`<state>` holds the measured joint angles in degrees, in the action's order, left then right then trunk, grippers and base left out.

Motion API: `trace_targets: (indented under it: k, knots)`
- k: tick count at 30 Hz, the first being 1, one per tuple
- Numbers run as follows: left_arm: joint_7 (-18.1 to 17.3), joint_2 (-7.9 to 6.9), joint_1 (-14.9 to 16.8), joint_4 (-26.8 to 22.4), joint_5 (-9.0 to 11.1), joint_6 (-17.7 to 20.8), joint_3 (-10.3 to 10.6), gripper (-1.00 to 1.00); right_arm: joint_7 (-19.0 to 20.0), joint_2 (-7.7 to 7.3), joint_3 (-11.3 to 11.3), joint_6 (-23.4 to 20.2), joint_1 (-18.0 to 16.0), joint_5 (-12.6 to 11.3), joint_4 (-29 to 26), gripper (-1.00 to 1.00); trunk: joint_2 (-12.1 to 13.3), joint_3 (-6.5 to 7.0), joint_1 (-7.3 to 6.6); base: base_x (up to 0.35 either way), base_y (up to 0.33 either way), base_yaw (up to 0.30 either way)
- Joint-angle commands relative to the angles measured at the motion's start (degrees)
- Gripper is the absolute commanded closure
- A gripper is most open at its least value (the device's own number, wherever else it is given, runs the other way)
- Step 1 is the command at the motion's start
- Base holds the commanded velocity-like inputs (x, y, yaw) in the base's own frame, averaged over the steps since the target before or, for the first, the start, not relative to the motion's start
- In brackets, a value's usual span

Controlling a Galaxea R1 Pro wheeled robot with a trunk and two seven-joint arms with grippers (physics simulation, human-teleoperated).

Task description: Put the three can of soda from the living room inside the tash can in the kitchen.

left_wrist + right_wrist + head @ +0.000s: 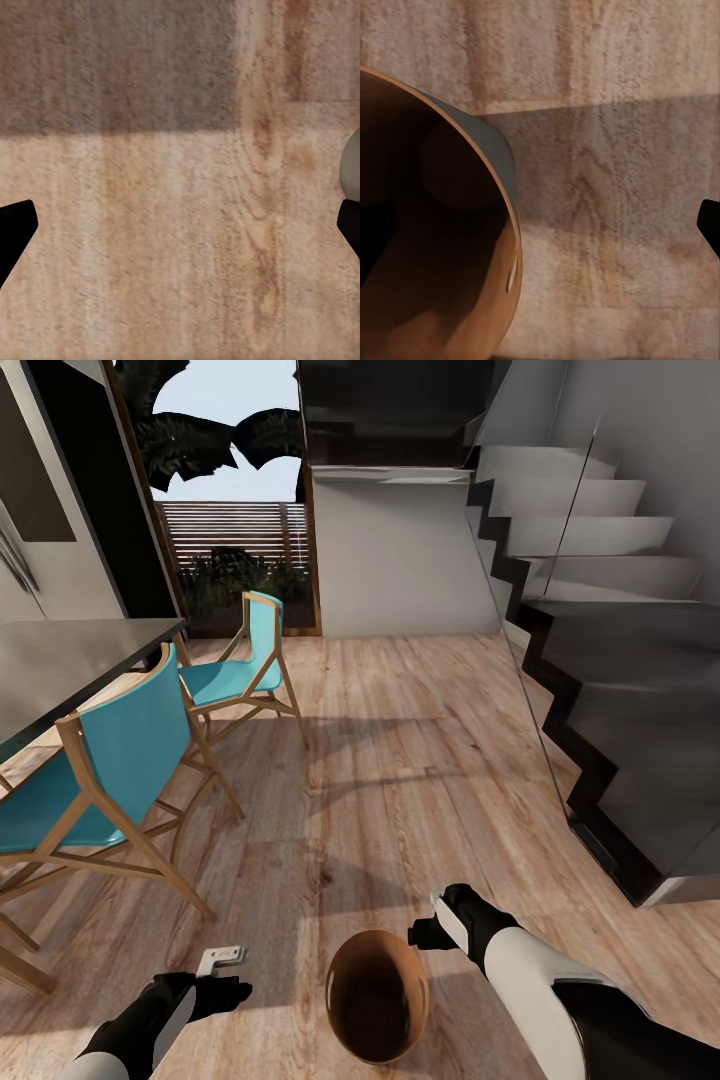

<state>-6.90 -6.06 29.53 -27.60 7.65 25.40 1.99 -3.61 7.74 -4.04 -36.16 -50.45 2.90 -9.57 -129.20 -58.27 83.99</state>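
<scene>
Clearly the kitchen is reached: the wood floor (400,760) is flanked by the staircase (620,660), the grey bench (70,655) and teal chairs (120,760). The tash can (378,1000) stands on the floor between the arms, nearest the right gripper (425,925), whose jaws are spread wide and empty. The left gripper (225,975) is likewise wide open, holding nothing. No soda can is seen; the drop-off seems done, and a return for any remaining cans is judged next.

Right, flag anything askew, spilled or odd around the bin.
Nothing stands out. The trash can stands upright on the wood floor between both arms, no spill beside it. Both teal chairs are upright at the table. Both grippers are open and empty.
</scene>
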Motion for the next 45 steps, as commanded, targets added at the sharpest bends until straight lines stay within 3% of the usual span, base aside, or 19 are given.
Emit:
trace_targets:
  k: [1, 5, 40, 45]
  knots:
    - [0.01, 0.0, 0.0, 0.0, 0.0, 0.0, -0.01, -1.0, 0.0, 0.0, 0.0, 0.01, 0.0, 0.0, 0.0, -1.0, 0.0, 0.0, 0.0, 0.0, 0.0, 0.0]
    - [0.04, 0.0, 0.0, 0.07, 0.0, 0.0, 0.0, -1.0, -0.02, 0.06, 0.0, 0.01, 0.0, 0.0, 0.06, -1.0, 0.0, 0.0, 0.0, 0.0, 0.0, 0.0]
    - [-0.04, 0.0, 0.0, 0.18, 0.0, 0.0, 0.03, -1.0, 0.01, 0.52, 0.0, -0.05, 0.0, 0.0, 0.16, -1.0, -14.04, -6.28, 7.69, 0.0, 0.0, 0.0]
    - [-0.04, 0.0, -0.06, 0.18, 0.0, 0.0, 0.03, -1.0, 0.0, 0.52, 0.0, -0.05, 0.0, 0.0, 0.15, -1.0, -14.1, -7.39, 7.82, 0.0, 0.0, 0.0]
